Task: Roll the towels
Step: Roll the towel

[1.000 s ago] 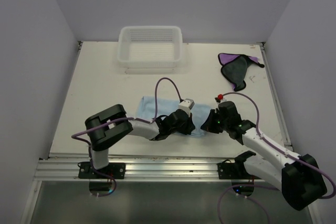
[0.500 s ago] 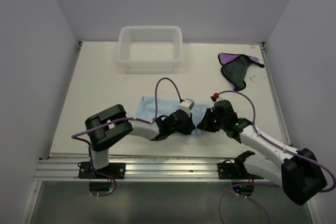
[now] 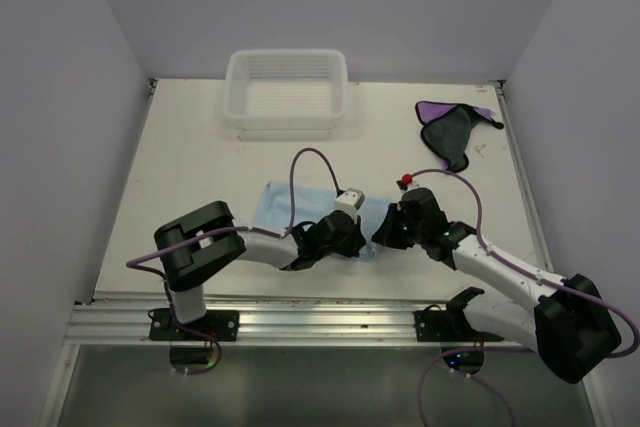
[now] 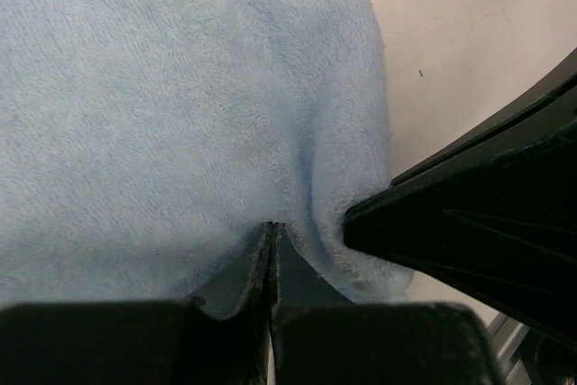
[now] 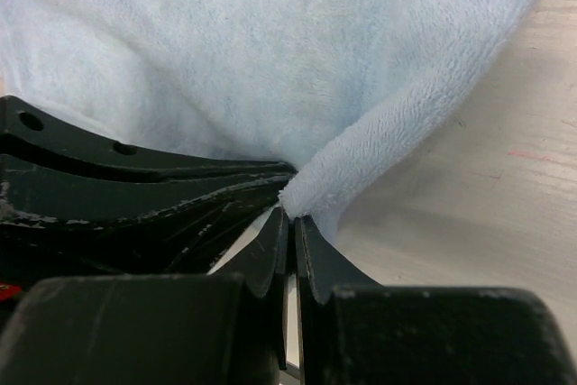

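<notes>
Overhead view of a white tabletop (image 3: 190, 167) with two robot arms reaching in from the bottom edge. A light blue towel (image 3: 290, 202) lies flat just below the centre of the frame. Both arms meet at its lower right corner. The left tool (image 3: 358, 243) has its jaws pressed together on a pinch of the towel's near edge; its wrist view shows the plush cloth (image 4: 180, 87) puckering at the closed tips (image 4: 270, 232). The right tool (image 3: 383, 235) is likewise clamped on a fold of the same edge, seen close up as a raised ridge of cloth (image 5: 270, 42) at its tips (image 5: 290, 215). Compared with a second ago, the right arm has slid left and slightly up the frame, bringing its tool right beside the left one, while the left arm has barely shifted. This suggests the corner is being gathered to start the first roll, which has not yet formed. The purple towel (image 3: 450, 132), dark side showing, lies crumpled at the upper right, untouched. A white basket (image 3: 287, 117) sits at top centre.
</notes>
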You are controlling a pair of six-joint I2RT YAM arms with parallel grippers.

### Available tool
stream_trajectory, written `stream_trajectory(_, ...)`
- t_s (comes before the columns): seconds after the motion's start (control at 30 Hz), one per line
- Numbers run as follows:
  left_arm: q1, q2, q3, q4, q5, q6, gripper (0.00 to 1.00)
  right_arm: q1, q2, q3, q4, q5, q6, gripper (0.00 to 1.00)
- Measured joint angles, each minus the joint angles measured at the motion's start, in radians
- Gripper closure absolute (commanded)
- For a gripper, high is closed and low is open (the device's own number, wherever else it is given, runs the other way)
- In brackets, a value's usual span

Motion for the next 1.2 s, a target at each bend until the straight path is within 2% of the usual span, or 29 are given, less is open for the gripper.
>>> stream_trajectory(0.43, 0.0, -0.159, -0.05, -0.081, -0.139, 0.051, 1.0, 0.001, -0.015, 0.0, -0.009, 0.023, -0.001, 1.0)
stream_trajectory(0.73, 0.0, -0.157, -0.134, -0.099, -0.157, 0.043, 1.0, 0.002, -0.015, 0.0, -0.011, 0.022, -0.009, 1.0)
stream_trajectory(1.03, 0.0, -0.135, -0.137, -0.059, -0.157, 0.02, 1.0, 0.019, -0.01, 0.003, -0.008, 0.022, -0.009, 1.0)
stream_trajectory(1.2, 0.0, -0.132, -0.137, -0.051, -0.157, 0.019, 1.0, 0.064, 0.044, 0.033, 0.007, 0.023, -0.008, 1.0)
